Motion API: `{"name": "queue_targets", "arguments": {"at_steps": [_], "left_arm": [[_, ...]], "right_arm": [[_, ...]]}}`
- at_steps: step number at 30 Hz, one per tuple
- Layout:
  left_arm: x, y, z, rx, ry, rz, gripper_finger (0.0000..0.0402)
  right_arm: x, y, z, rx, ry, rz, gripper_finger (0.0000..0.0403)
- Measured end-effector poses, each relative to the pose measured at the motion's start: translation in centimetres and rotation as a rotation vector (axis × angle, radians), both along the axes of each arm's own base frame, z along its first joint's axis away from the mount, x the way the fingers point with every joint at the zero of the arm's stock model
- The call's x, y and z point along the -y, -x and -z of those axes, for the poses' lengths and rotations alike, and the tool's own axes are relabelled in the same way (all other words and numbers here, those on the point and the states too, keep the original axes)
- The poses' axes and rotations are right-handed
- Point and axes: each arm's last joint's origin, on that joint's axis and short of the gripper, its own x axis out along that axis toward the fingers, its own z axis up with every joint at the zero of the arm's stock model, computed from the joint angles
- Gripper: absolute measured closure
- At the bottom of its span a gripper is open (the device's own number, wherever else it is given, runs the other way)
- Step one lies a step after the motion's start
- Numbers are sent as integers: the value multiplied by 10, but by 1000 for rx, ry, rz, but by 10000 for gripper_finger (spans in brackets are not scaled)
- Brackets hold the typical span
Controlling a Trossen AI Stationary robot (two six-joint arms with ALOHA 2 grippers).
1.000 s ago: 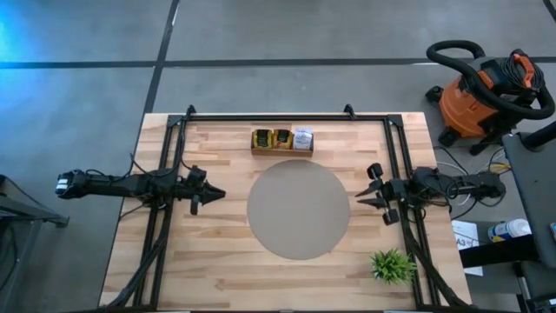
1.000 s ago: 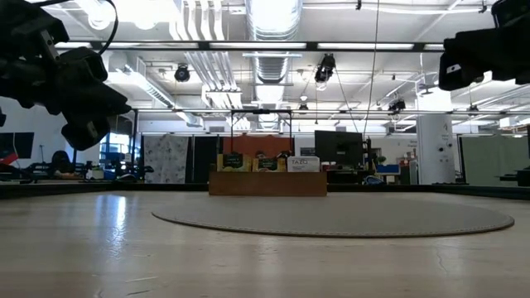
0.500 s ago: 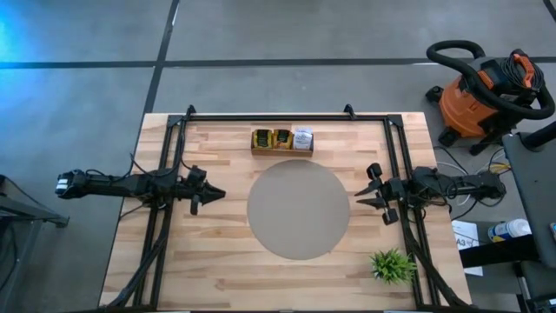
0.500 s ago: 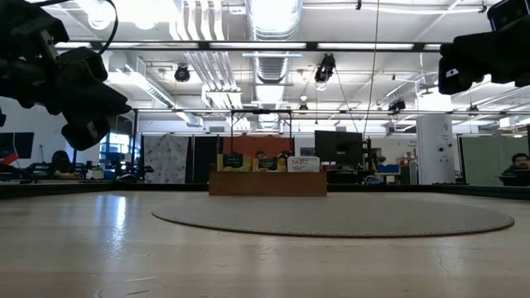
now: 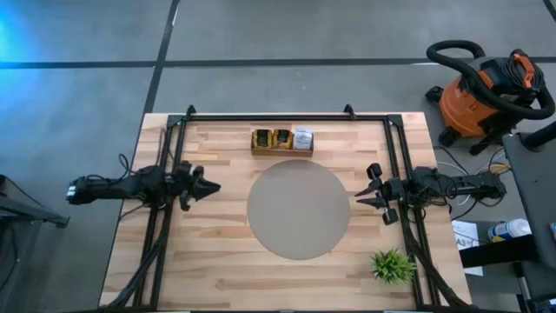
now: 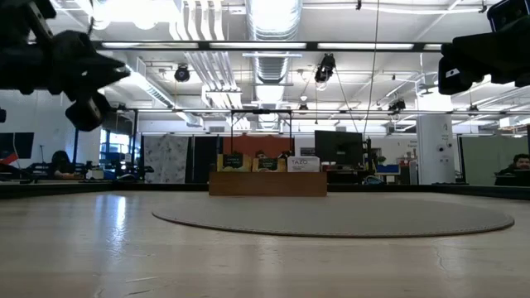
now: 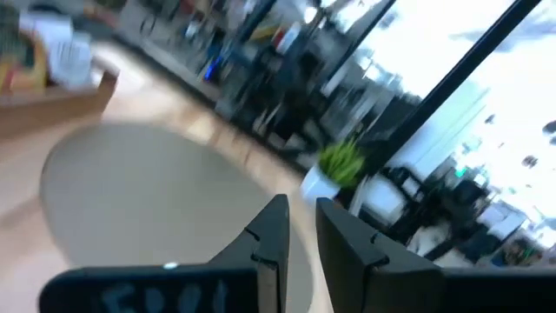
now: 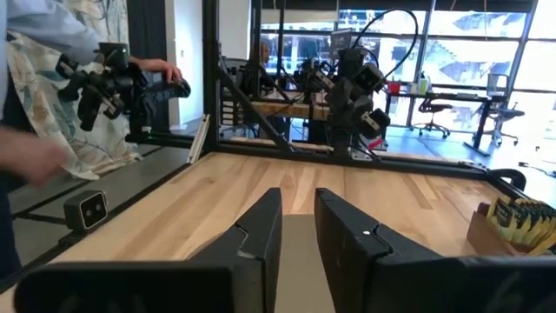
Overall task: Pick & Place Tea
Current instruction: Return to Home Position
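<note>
Left hand (image 5: pixel 211 185) is seen slightly open and empty above the counter's (image 5: pixel 217 261) left side, right hand (image 5: pixel 358 196) likewise at the right; tea (image 5: pixel 281 138) is lodged in the wooden tray (image 5: pixel 280 152).

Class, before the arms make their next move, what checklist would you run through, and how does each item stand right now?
1. Tea sitting in the wooden tray: ok.
2. No packets lying on the round mat: ok.
3. Left gripper slightly open and empty, beside the mat: ok.
4. Right gripper slightly open and empty, beside the mat: ok.
5. Plant apart from both arms: ok.
6. Packet count in the tray: cannot tell.
</note>
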Motion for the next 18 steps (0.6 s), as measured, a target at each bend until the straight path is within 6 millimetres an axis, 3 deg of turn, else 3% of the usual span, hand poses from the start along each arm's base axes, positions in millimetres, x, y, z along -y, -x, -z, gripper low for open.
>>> {"name": "queue_targets", "arguments": {"at_steps": [11,18], "left_arm": [[0,5,-10,129,-32,17,347],[1,5,-9,143,-452,68,347]], "right_arm": [[0,0,0,-5,1,0,318],[0,0,0,-5,1,0,315]]}}
